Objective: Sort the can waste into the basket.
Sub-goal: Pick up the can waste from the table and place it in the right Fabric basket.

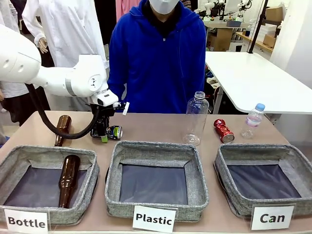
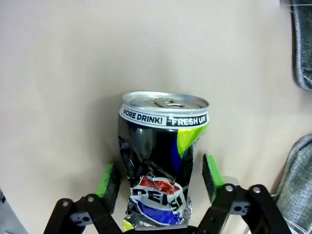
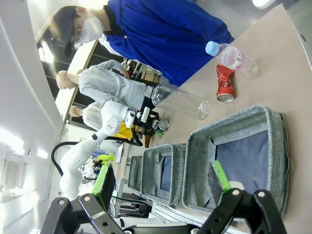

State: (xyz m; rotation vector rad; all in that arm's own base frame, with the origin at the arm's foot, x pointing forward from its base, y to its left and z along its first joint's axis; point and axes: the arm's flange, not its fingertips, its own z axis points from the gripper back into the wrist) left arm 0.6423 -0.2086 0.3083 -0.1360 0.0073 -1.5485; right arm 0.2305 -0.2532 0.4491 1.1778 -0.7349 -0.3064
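A crushed dark can [image 2: 161, 165] with blue, white and green print lies on the table [image 2: 63, 73], with its silver top pointing right. My left gripper [image 2: 160, 178] straddles its crumpled lower half. The green pads [image 2: 109, 180] stand close on either side, and a narrow gap shows at the right one. From the front, the left gripper [image 1: 104, 134] is low on the table beside this can [image 1: 115, 132]. A shiny red crushed can [image 1: 224, 130] lies at the far right, behind the grey "Can" basket [image 1: 265, 150]. My right gripper [image 3: 161, 183] is held open off to the right of that basket [image 3: 234, 122], with the red can [image 3: 225, 83] beyond it.
One brown bottle [image 1: 68, 178] lies in the "Bottle" basket [image 1: 48, 152] and another [image 1: 62, 129] lies on the table behind it. A tall clear bottle [image 1: 196, 118] stands behind the "Plastic" basket [image 1: 156, 148]. A small capped bottle [image 1: 253, 120] stands by the red can. A person in blue stands at the far side.
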